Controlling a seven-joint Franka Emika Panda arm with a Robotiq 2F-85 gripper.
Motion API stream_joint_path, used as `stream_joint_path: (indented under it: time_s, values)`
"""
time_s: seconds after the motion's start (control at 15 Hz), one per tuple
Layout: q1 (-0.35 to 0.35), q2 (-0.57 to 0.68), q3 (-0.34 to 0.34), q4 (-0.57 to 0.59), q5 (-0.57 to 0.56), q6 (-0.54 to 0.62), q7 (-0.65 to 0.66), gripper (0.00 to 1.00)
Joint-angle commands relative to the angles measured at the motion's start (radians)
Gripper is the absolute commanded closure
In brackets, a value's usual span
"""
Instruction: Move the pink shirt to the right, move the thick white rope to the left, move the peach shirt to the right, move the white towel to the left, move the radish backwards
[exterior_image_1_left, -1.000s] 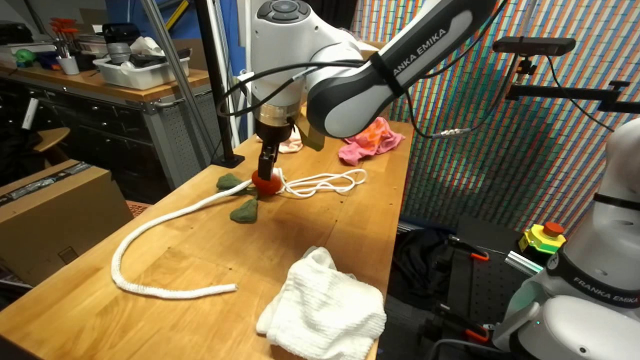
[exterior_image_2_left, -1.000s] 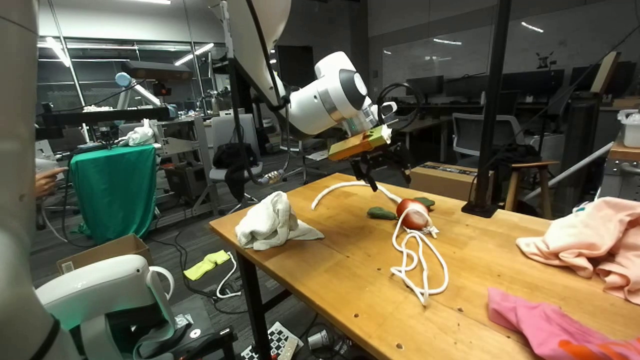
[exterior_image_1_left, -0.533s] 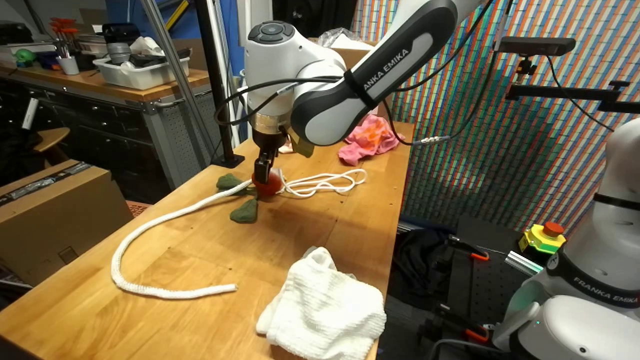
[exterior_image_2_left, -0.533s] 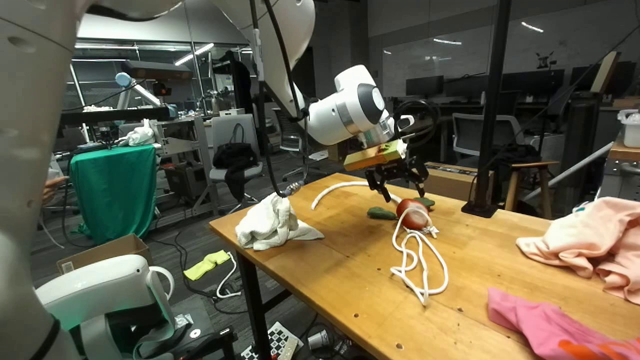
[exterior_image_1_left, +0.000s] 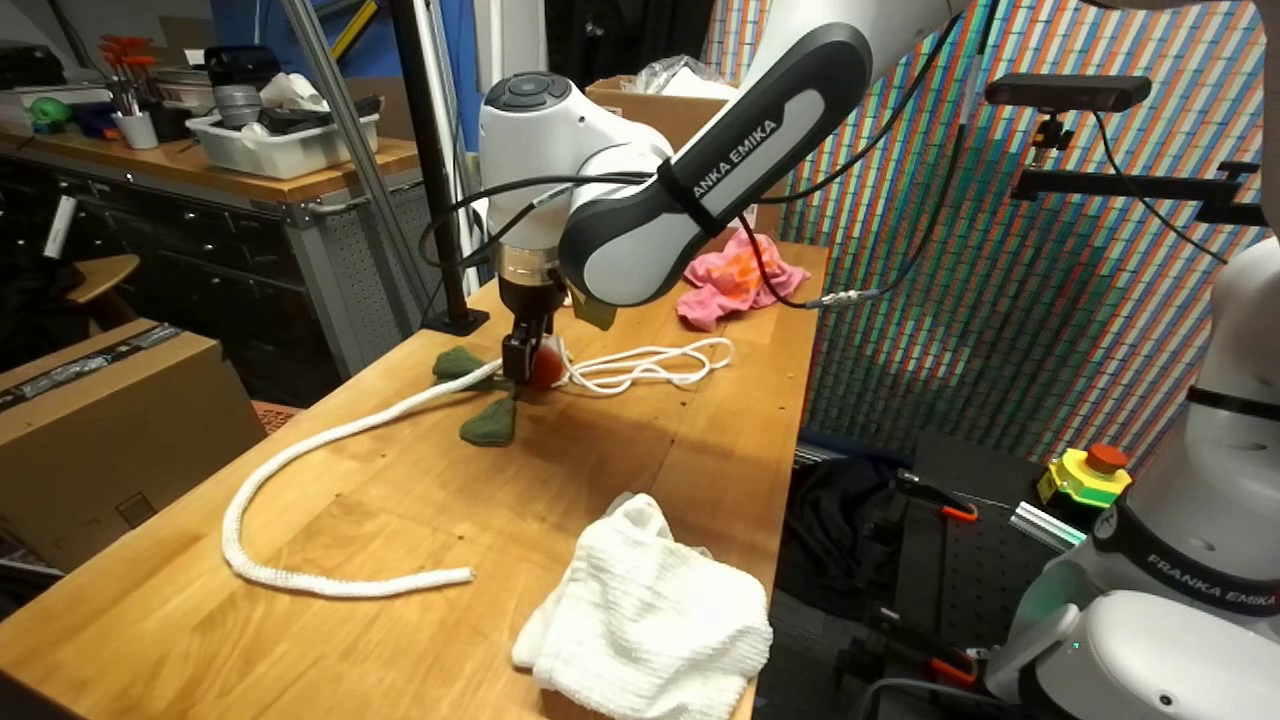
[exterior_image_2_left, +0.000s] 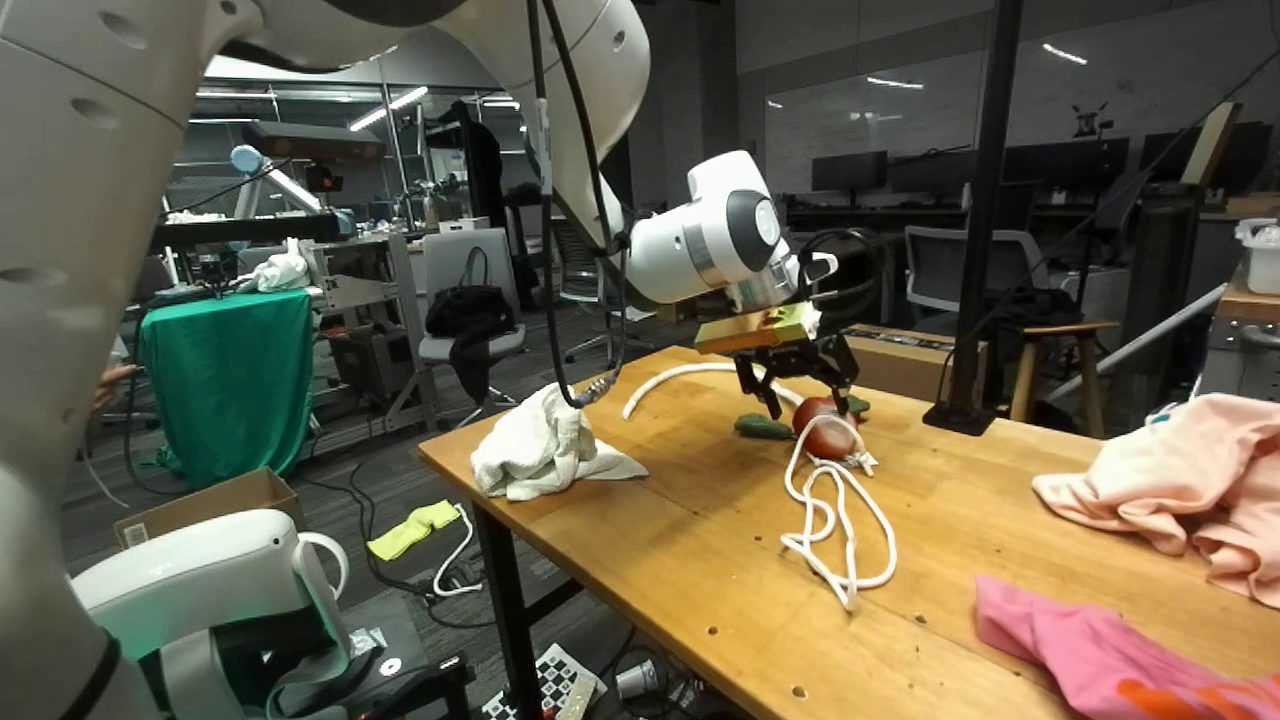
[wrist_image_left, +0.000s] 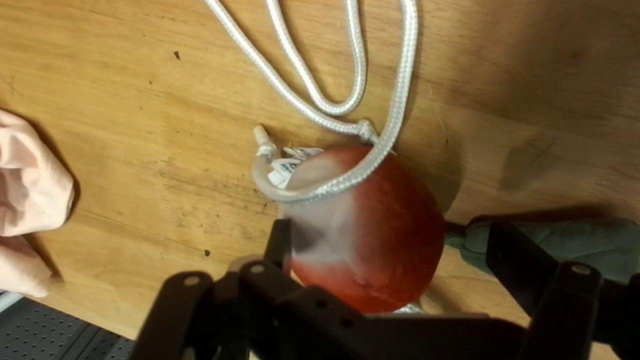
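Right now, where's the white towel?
In an exterior view, the white towel lies bottom centre, at the table's right edge, right of the thick white rope's free end.

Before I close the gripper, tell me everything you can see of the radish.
The radish has a round, smooth-looking red body paling to white at one end, a small white tag there, and two green, cloth-like leaves. It lies on its side on the wooden table, leaves spread. A thin white cord drapes over the white end, and the thick white rope crosses one leaf. The open gripper hangs close; whether it touches, I can't tell.
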Motion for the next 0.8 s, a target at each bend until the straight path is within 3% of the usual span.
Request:
stream_joint_path:
  time_s: [0.0, 0.13, 0.2, 0.33, 0.73]
  values:
    - [0.013, 0.036, -0.017, 0.055, 0.03, -0.024, -0.052, 0.0]
    - [0.013, 0.048, -0.021, 0.065, 0.029, -0.028, -0.06, 0.0]
    - [0.012, 0.05, -0.021, 0.068, 0.03, -0.029, -0.066, 0.25]
    - [0.009, 0.055, -0.019, 0.076, 0.039, -0.031, -0.076, 0.32]
    - [0.003, 0.058, -0.012, 0.09, 0.083, -0.046, -0.093, 0.8]
